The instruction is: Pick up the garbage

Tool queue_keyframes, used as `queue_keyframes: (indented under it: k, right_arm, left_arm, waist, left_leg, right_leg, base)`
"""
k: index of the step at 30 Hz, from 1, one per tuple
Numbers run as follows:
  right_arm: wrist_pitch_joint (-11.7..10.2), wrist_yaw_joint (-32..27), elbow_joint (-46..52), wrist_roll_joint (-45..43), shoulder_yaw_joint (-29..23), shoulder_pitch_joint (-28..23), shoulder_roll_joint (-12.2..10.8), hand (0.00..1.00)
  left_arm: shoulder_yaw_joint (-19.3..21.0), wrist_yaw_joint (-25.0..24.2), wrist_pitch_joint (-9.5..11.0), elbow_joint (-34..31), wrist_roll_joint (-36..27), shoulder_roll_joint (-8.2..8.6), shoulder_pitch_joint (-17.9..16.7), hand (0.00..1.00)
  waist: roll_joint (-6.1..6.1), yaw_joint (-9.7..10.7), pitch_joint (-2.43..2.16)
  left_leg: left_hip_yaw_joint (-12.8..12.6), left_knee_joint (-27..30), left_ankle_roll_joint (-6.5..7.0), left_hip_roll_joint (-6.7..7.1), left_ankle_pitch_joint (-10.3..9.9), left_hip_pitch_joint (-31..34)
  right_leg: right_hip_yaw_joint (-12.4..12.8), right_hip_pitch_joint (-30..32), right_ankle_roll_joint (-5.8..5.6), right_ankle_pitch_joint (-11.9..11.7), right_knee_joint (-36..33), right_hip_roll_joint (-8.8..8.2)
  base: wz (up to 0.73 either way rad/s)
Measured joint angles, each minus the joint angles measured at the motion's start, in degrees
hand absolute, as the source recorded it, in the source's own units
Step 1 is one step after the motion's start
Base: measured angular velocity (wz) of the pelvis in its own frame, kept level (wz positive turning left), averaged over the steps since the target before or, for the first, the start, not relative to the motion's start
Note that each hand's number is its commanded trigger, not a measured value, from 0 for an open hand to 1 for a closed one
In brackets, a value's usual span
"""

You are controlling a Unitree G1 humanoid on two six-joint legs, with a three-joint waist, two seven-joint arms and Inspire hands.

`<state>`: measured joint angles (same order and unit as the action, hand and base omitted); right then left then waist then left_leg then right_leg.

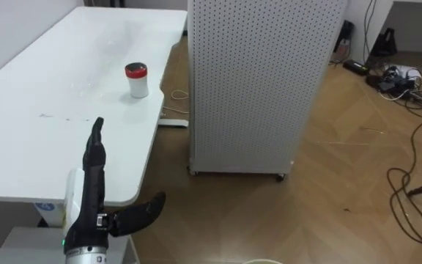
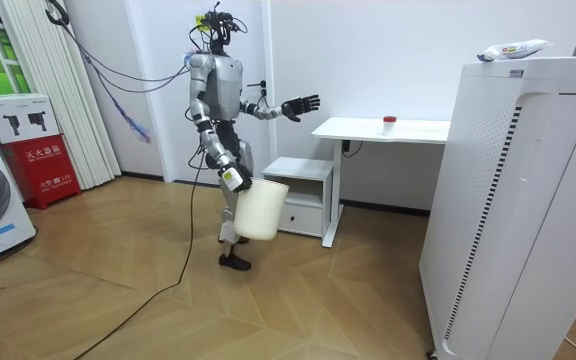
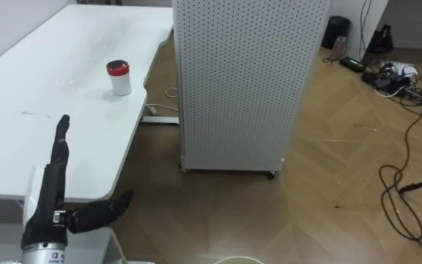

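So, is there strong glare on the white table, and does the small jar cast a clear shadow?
Left eye view: the table is evenly lit, a little brighter at its far end, with no hard glare; the jar throws only a faint shadow at its base. Room view: the floor has a mild sheen, and it is darker under the table.
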<state>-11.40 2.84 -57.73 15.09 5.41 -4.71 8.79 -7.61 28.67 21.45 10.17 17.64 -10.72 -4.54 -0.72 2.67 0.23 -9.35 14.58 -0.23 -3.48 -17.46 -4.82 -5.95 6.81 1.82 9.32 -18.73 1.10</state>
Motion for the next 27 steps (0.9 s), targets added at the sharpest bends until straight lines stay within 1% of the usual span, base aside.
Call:
queue_keyframes:
  k: [2,6,9,12,14,15,16,17,18,19,20,21,22,23,24,25,26,27]
  right_arm:
    - [0.0,-0.1,0.1,-0.1,0.0,0.0,0.0,1.00]
    - [0.1,-0.2,0.6,-0.2,0.0,0.0,-0.2,1.00]
    - [0.1,-0.1,1.6,-0.2,0.1,0.0,-0.4,1.00]
    - [0.1,0.8,1.9,-0.1,0.2,0.0,-0.6,1.00]
    - [0.1,1.3,2.1,0.1,1.2,-0.1,-0.6,1.00]
    - [0.1,1.5,2.1,0.1,1.5,-0.2,-0.6,1.00]
    - [0.1,1.5,2.1,0.1,2.2,-0.3,-0.5,1.00]
    - [0.1,1.6,2.1,0.0,2.7,-0.3,-0.5,1.00]
    - [0.2,1.6,2.1,-0.1,2.9,-0.4,-0.5,1.00]
    - [0.3,1.6,2.1,-0.3,2.9,-0.6,-0.5,1.00]
    - [0.4,1.5,2.1,-0.3,2.9,-0.7,-0.4,1.00]
    - [0.4,1.2,2.2,-0.3,2.8,-0.6,-0.2,1.00]
    - [0.4,0.6,2.2,-0.3,2.8,-0.6,0.0,1.00]
    - [0.5,0.3,2.2,-0.2,3.0,-0.7,0.1,1.00]
    - [0.5,-0.1,2.2,0.0,3.5,-0.9,0.2,1.00]
    - [0.8,-0.2,2.2,0.4,4.1,-1.1,0.4,1.00]
    - [0.9,-0.1,2.2,0.3,4.6,-1.4,0.5,1.00]
    - [1.0,-0.1,2.2,0.3,4.6,-1.4,0.4,1.00]
  left_arm:
    - [-0.1,0.5,0.0,0.0,0.0,0.00,0.0,0.00]
    - [-0.3,1.9,0.0,0.0,-0.2,0.06,0.0,0.00]
    - [-0.3,2.2,0.0,0.0,-0.2,0.14,0.0,0.00]
    - [-0.3,2.2,0.0,0.0,-0.6,0.83,0.0,0.00]
    - [-0.3,2.1,0.0,0.1,-0.7,0.77,0.0,0.00]
    - [-0.3,2.1,0.0,0.1,-0.7,0.78,0.0,0.00]
    - [-0.3,2.0,0.0,0.1,-1.0,0.79,0.0,0.00]
    - [-0.3,1.7,0.0,0.1,-1.9,0.81,0.0,0.00]
    - [-0.3,1.7,0.0,0.2,-1.9,0.81,0.0,0.00]
    - [-0.4,1.6,0.0,0.7,-2.1,0.84,-0.1,0.00]
    - [-0.4,1.5,0.1,1.0,-2.2,0.95,-0.2,0.00]
    - [-0.4,1.6,0.1,1.1,-2.4,1.14,-0.2,0.00]
    - [-0.5,1.9,0.2,1.2,-2.6,1.22,-0.2,0.00]
    - [-0.5,2.0,0.3,1.4,-3.0,1.22,-0.2,0.00]
    - [-0.5,2.0,0.7,1.6,-3.6,1.28,-0.2,0.00]
    - [-0.4,2.1,0.8,1.8,-3.5,1.34,-0.3,0.00]
    - [-0.2,2.1,0.9,1.8,-3.3,1.41,-0.7,0.00]
    - [0.0,2.1,0.9,1.8,-3.1,1.42,-0.7,0.00]
  waist:
    - [0.16,0.1,0.11]
    - [0.26,0.1,0.16]
    - [0.46,0.1,0.31]
    - [0.35,-0.2,0.45]
    - [-0.45,-0.5,0.90]
    - [-0.59,-0.6,0.86]
    - [-0.69,-0.6,0.88]
    - [-0.57,-0.6,0.98]
    - [-0.53,-0.7,0.96]
    - [-0.52,-1.2,1.14]
    - [-0.74,-1.4,1.09]
    - [-0.72,-1.5,1.03]
    - [-0.62,-1.8,1.02]
    - [-0.59,-2.1,1.02]
    - [-0.55,-2.9,0.98]
    - [-0.46,-3.8,0.95]
    - [0.08,-4.5,0.16]
    - [-0.11,-4.5,0.06]
  left_leg:
    - [0.0,-0.3,0.01,0.02,0.3,0.1]
    - [0.1,-0.3,-0.03,0.05,0.5,0.0]
    - [0.1,-0.3,-0.09,0.04,0.6,0.1]
    - [-0.5,1.2,-0.13,-0.15,0.6,0.2]
    - [-1.0,5.4,-0.28,0.01,0.5,0.8]
    - [-1.0,6.9,-0.28,0.03,0.5,1.2]
    - [-0.9,10.1,-0.28,-0.18,0.5,2.2]
    - [-0.7,15.1,-0.29,-0.90,0.5,4.0]
    - [-0.5,18.2,-0.50,-1.25,0.7,5.5]
    - [0.7,23.6,-1.12,-1.57,1.4,8.6]
    - [1.2,24.1,-0.94,-1.39,1.2,9.9]
    - [1.7,23.1,-0.47,-0.81,0.7,13.2]
    - [1.9,19.9,-0.80,-0.25,1.0,16.6]
    - [2.2,17.7,-1.29,0.28,1.6,18.2]
    - [2.8,11.6,-1.65,0.95,4.4,20.7]
    - [4.2,7.0,-1.05,1.26,9.4,22.1]
    - [4.6,6.0,-0.43,1.45,12.5,22.0]
    - [4.7,5.9,0.21,1.81,13.2,21.9]
  right_leg:
    - [-0.1,0.0,0.07,-0.4,0.5,-0.02]
    - [-0.1,-0.2,0.11,-0.5,1.0,-0.04]
    - [-0.2,0.1,0.17,-0.5,0.7,-0.08]
    - [-0.2,0.3,0.45,0.0,0.1,-0.06]
    - [-0.2,0.1,0.83,1.9,-2.4,-0.92]
    - [-0.2,0.0,0.91,2.4,-3.0,-1.10]
    - [-0.1,-0.3,1.25,3.0,-3.6,-1.22]
    - [0.4,-0.9,1.68,3.5,-3.8,-1.34]
    - [0.8,-1.4,1.84,3.8,-4.0,-1.02]
    - [1.6,-2.3,2.36,4.4,-4.0,-0.86]
    - [1.8,-2.4,2.40,4.5,-4.1,-0.93]
    - [1.8,-2.4,2.43,4.8,-4.1,-1.19]
    - [2.1,-2.5,2.31,5.1,-4.1,-1.28]
    - [2.2,-2.7,2.18,5.4,-4.2,-1.43]
    - [2.6,-2.7,1.90,6.1,-4.6,-1.60]
    - [2.5,-2.6,1.52,7.2,-5.6,-1.98]
    - [1.0,-2.5,0.01,8.9,-7.1,-2.80]
    - [0.1,-2.6,-0.75,9.5,-7.3,-3.01]
  base:
    - [0.00]
    - [0.00]
    - [0.00]
    - [-0.04]
    - [-0.06]
    - [0.00]
    - [0.00]
    - [0.00]
    - [0.03]
    - [0.00]
    - [0.00]
    - [-0.08]
    - [-0.08]
    - [-0.20]
    - [-0.36]
    - [-0.52]
    - [-0.39]
    - [-0.09]
